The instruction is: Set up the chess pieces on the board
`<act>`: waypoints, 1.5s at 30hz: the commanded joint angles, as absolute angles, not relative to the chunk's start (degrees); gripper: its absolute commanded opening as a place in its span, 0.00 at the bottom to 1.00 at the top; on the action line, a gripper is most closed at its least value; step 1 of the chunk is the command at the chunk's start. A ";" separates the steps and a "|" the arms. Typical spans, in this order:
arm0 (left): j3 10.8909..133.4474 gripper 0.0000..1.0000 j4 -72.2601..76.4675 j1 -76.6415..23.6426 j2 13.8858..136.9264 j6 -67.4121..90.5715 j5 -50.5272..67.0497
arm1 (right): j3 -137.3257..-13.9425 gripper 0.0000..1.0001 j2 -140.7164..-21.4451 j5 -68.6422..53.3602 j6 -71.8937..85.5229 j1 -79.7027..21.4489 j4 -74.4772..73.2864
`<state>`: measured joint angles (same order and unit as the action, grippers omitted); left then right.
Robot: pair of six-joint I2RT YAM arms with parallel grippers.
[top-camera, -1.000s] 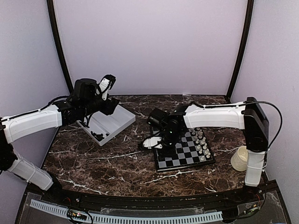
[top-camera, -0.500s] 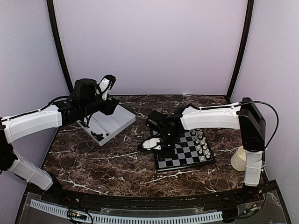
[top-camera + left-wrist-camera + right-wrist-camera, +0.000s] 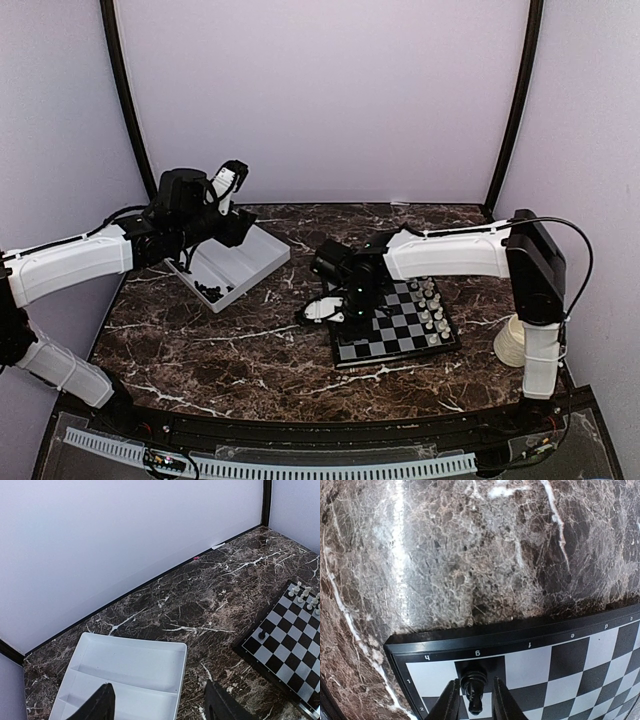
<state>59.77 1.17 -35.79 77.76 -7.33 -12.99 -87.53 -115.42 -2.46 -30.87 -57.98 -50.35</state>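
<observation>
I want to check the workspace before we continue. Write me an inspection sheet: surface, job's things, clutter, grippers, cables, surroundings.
surface: dark marble table; no spill seen.
job's things: board on the right; one black piece stands on its edge row by the letter g; more black pieces lie in the white tray; white pieces line the board's right edge.
clutter: pale cup beside the right arm's base.
grippers: left gripper open over the tray, empty; right gripper slightly open, fingers either side of the standing piece.
cables: black cable loops along the right arm.
surroundings: lilac walls, black posts.
</observation>
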 commanded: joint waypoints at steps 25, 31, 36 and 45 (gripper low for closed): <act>71.76 0.55 -40.59 -17.87 91.37 10.39 -6.13 | -77.37 0.38 -92.25 -17.31 -27.64 -41.39 -45.92; 79.22 0.50 -44.79 -13.53 100.56 13.04 -8.44 | -76.33 0.36 -91.97 -18.17 -27.44 -39.20 -44.59; 89.60 0.45 -47.48 -12.18 109.09 12.75 -15.17 | -76.52 0.36 -92.21 -18.44 -27.64 -38.80 -44.83; 96.92 0.49 -52.01 -10.20 118.11 7.62 -21.21 | -76.26 0.35 -92.54 -16.91 -28.04 -38.67 -44.81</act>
